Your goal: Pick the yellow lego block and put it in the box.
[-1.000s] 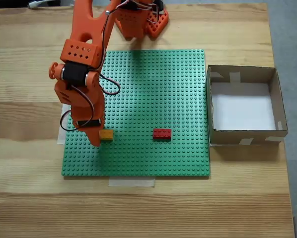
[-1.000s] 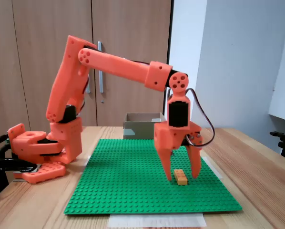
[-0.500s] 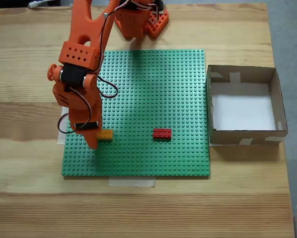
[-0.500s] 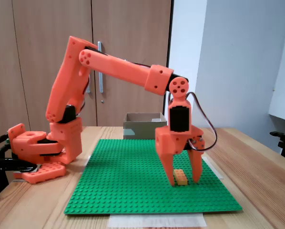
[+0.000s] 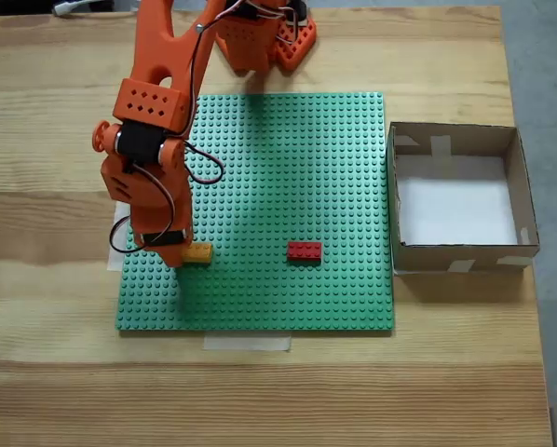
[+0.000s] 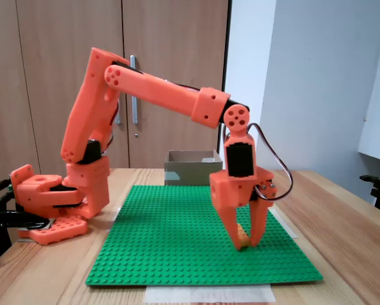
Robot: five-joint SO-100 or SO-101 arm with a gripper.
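Fixed view from the side: the orange arm is bent over the green baseplate (image 6: 196, 235) with the gripper (image 6: 244, 244) pointing straight down, tips right at the plate. The two fingers (image 6: 230, 222) are pinched in close around the yellow block (image 6: 242, 236), and you can just see a sliver of yellow-orange between them, so it looks clamped on the brick. The block sits low on the studs; can't tell if it's lifted at all.

In the fixed view from above, the yellow block (image 5: 198, 252) pokes out to the right of the gripper (image 5: 169, 256), near the plate's left edge (image 5: 260, 168). A red brick (image 5: 304, 250) lies on the plate well to its right, about level with it. The box (image 5: 463, 254) sits just off the plate's right edge on the wooden table (image 5: 55, 372), white floor showing, tape patches on its walls.
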